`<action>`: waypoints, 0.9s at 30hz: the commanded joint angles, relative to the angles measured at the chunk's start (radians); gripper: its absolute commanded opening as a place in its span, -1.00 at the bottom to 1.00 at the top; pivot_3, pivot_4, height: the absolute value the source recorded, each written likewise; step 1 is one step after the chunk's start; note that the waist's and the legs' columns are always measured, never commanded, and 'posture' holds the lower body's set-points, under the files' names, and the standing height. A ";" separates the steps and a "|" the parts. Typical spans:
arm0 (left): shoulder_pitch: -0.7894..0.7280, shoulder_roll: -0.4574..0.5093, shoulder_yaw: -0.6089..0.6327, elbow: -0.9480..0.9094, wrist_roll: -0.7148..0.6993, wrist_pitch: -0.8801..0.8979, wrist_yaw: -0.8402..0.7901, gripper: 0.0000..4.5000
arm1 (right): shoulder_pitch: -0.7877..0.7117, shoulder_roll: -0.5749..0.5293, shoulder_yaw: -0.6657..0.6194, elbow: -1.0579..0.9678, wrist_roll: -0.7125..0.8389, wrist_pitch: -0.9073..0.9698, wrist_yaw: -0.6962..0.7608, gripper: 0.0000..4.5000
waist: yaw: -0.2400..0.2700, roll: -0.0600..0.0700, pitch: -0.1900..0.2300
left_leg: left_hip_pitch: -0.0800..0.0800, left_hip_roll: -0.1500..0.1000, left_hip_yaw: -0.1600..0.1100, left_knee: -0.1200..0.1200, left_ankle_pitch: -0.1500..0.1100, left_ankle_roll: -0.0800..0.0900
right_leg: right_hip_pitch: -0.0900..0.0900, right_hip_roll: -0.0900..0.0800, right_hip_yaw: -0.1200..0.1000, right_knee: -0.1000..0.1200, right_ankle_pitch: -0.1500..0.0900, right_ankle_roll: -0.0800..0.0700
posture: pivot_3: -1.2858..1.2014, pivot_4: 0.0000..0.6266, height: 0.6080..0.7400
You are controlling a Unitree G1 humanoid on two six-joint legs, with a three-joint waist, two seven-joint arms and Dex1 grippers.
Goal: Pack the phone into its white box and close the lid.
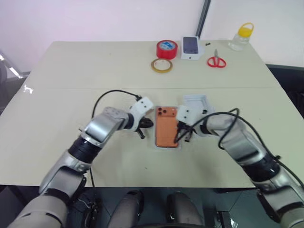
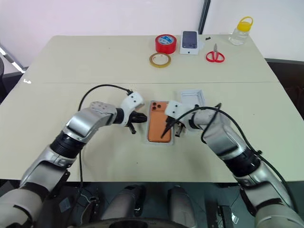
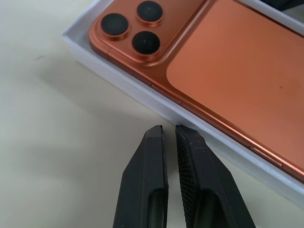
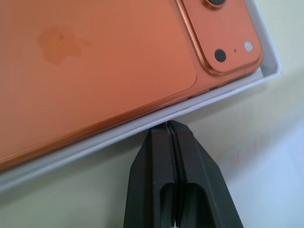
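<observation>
— Left wrist view: what sits by the left tool (image 3: 169,129)?
— A smooth orange-copper phone (image 1: 166,126), back up, with three round dark lenses on a raised rounded-square bump. It lies inside the white box (image 3: 142,97), a shallow rectangular tray with thin matte walls. The left tool's two black fingers, ribbed on their inner faces, are drawn nearly together with a thin slit between them, holding nothing, their tips just beside the box's long wall.
— And the other side of the box?
— The right tool (image 4: 169,125) is pinched fully closed, empty, its tip right at the opposite long wall; whether it touches I cannot tell. A faint smudge shows on the phone's back there.
— Where is the lid (image 1: 197,102)?
— Beyond the box's right far corner, an all-white tray with a raised rim, partly behind the right arm.
— What else, measured from the box?
— Well beyond it, near the far edge of the pale beige matte table (image 1: 71,80): a red tape roll (image 1: 166,49), a yellowish tape ring (image 1: 161,65), a small white box printed with a dark phone (image 1: 190,48), red-handled scissors (image 1: 216,61) and a clear yellow-capped bottle (image 1: 241,37). A pale wall stands behind the table.
</observation>
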State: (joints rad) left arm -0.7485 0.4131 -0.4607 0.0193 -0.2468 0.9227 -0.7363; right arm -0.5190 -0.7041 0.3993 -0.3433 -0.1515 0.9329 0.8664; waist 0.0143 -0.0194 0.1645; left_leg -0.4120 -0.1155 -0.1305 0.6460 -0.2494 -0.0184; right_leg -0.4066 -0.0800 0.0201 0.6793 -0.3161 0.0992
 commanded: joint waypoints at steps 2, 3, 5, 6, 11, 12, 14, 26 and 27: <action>-0.014 -0.096 -0.088 -0.103 -0.037 0.004 -0.076 -0.79 | 0.053 -0.033 -0.021 -0.178 0.058 0.041 0.035 -1.00 | -0.001 0.000 0.000 | 0.000 0.000 0.000 0.000 0.000 0.000 | 0.000 0.000 0.000 0.000 0.000 0.000 | 0.03 -0.52 1.00; -0.014 -0.101 -0.089 -0.101 -0.033 0.006 -0.078 -0.79 | 0.068 -0.045 -0.026 -0.197 0.061 0.052 0.036 -1.00 | -0.002 0.000 0.000 | 0.000 0.000 0.000 0.000 0.000 0.000 | 0.000 0.000 0.000 0.000 0.000 0.000 | 0.03 -0.52 1.00; -0.012 -0.106 -0.088 -0.101 -0.028 0.009 -0.084 -0.79 | 0.087 -0.060 -0.031 -0.223 0.066 0.071 0.034 -1.00 | -0.003 0.000 0.000 | 0.000 0.000 0.000 0.000 0.000 0.000 | 0.000 0.000 0.000 0.000 0.000 0.000 | 0.03 -0.52 1.00; -0.012 -0.108 -0.088 -0.102 -0.026 0.011 -0.089 -0.79 | 0.095 -0.065 -0.034 -0.231 0.067 0.079 0.032 -1.00 | -0.004 0.000 0.000 | 0.000 0.000 0.000 0.000 0.000 0.000 | 0.000 0.000 0.000 0.000 0.000 0.000 | 0.03 -0.52 1.00; -0.009 -0.108 -0.089 -0.120 -0.020 0.021 -0.112 -0.79 | 0.111 -0.084 -0.043 -0.224 0.061 0.086 0.013 -1.00 | -0.002 0.000 0.000 | 0.000 0.001 0.000 0.000 0.000 0.000 | 0.000 0.000 0.000 0.000 0.000 0.000 | 0.03 -0.52 1.00; -0.007 -0.105 -0.090 -0.126 -0.019 0.025 -0.113 -0.79 | 0.112 -0.087 -0.045 -0.219 0.061 0.082 0.012 -1.00 | -0.002 0.000 0.000 | 0.000 0.001 0.000 0.000 0.000 0.000 | 0.000 0.000 0.000 0.000 0.000 0.000 | 0.03 -0.52 1.00; -0.001 -0.094 -0.092 -0.140 -0.017 0.028 -0.120 -0.79 | 0.108 -0.094 -0.052 -0.210 0.064 0.079 0.014 -1.00 | -0.002 0.000 0.000 | 0.000 0.001 0.000 0.000 0.000 0.000 | 0.000 0.000 0.000 0.000 0.000 0.000 | 0.03 -0.52 1.00; 0.009 -0.077 -0.046 -0.115 0.005 0.036 -0.091 -0.79 | 0.113 -0.164 -0.088 -0.186 0.091 0.035 0.040 -1.00 | -0.003 0.000 0.000 | 0.000 0.001 0.000 0.000 0.000 0.000 | 0.000 0.000 0.000 0.000 0.000 0.000 | 0.03 -0.52 1.00; 0.008 -0.076 -0.042 -0.107 0.007 0.034 -0.090 -0.79 | 0.113 -0.171 -0.092 -0.186 0.096 0.034 0.042 -1.00 | -0.003 0.000 0.000 | 0.000 0.001 0.000 0.000 0.000 0.000 | 0.000 0.000 0.000 0.000 0.000 0.000 | 0.03 -0.52 1.00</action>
State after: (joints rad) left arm -0.7369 0.3603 -0.5249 -0.0672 -0.2266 0.9764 -0.8241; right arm -0.4008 -0.8711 0.3304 -0.4921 -0.0889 0.9974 0.8922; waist 0.0117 -0.0197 0.1647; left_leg -0.4119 -0.1148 -0.1304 0.6464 -0.2494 -0.0185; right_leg -0.4065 -0.0796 0.0199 0.6795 -0.3161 0.0992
